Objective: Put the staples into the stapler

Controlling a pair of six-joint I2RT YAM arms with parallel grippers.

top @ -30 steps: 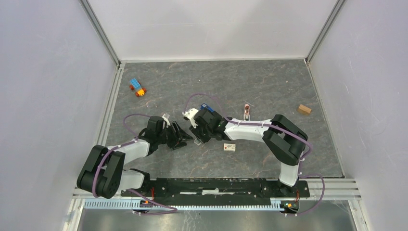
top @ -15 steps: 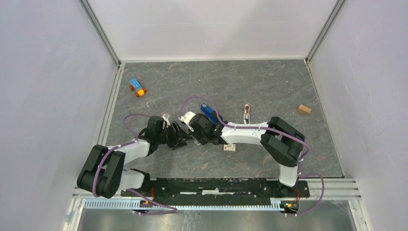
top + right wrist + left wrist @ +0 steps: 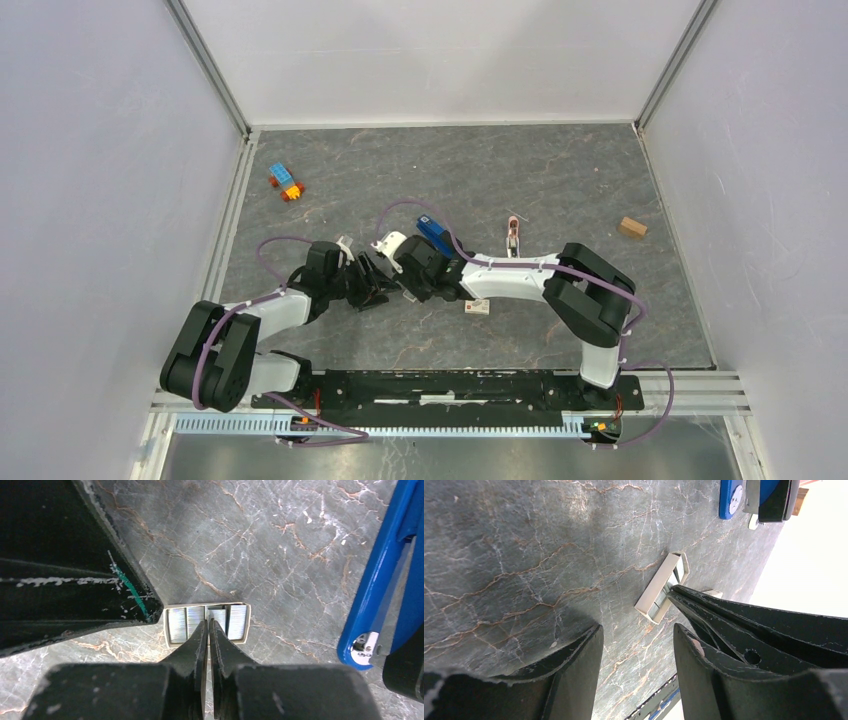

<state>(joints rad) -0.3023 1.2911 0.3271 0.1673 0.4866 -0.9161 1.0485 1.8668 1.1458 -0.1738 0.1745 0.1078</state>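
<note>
Currently the staples (image 3: 235, 622) lie flat on the dark marbled table (image 3: 560, 170), near the centre and between the two arms. The right gripper (image 3: 208, 622) is reaching into the small open box of staples, fingers pinched almost together with only a thin sliver between them, and it looks clamped on a strip inside. In the left wrist view the right fingertips (image 3: 672, 592) are inside the box, which sits on the table surface, not lifted. The left gripper (image 3: 638, 630) is just beside it on the other side, low over the table, jaws apart with nothing between them; one of its black fingers (image 3: 75, 565) ends right at the box's corner. The stapler (image 3: 433, 236) lies on the table just beyond the right gripper, near the staples but not touching them, blue body with a black end. Can't tell whether its tray is open. Elsewhere there are toy bricks (image 3: 286, 182) far left, a pink-and-white piece (image 3: 512, 232) right of the stapler, a wooden block (image 3: 631, 227) far right and a small white card (image 3: 478, 307) under the right forearm.
</note>
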